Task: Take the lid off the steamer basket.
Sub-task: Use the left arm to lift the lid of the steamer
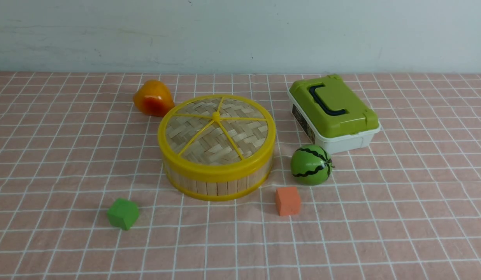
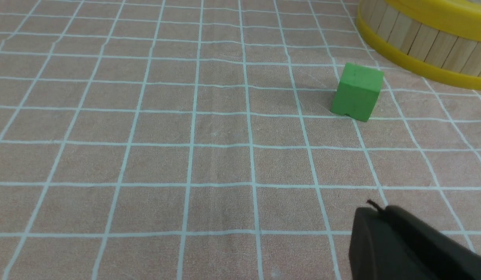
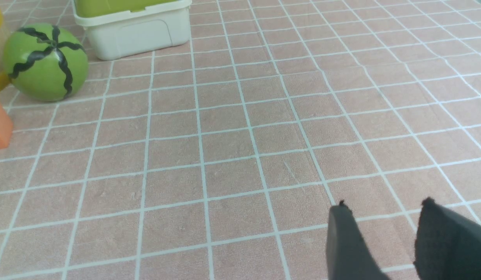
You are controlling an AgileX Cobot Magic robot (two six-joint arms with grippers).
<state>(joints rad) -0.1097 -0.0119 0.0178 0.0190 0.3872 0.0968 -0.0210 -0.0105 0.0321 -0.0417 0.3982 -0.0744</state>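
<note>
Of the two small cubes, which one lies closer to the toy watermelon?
The orange cube, close beside the watermelon; the green cube sits in front of the steamer basket, on the robot's left.

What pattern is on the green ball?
The green ball has wavy black stripes; clearest in right wrist view.

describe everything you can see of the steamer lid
The lid is a flat round disc of pale woven bamboo with a thick yellow plastic-looking rim, five thin yellow spokes and a small yellow knob at the centre. It lies level and closed on the steamer basket, which stands mid-table on the checked cloth. Only the basket touches it.
</note>
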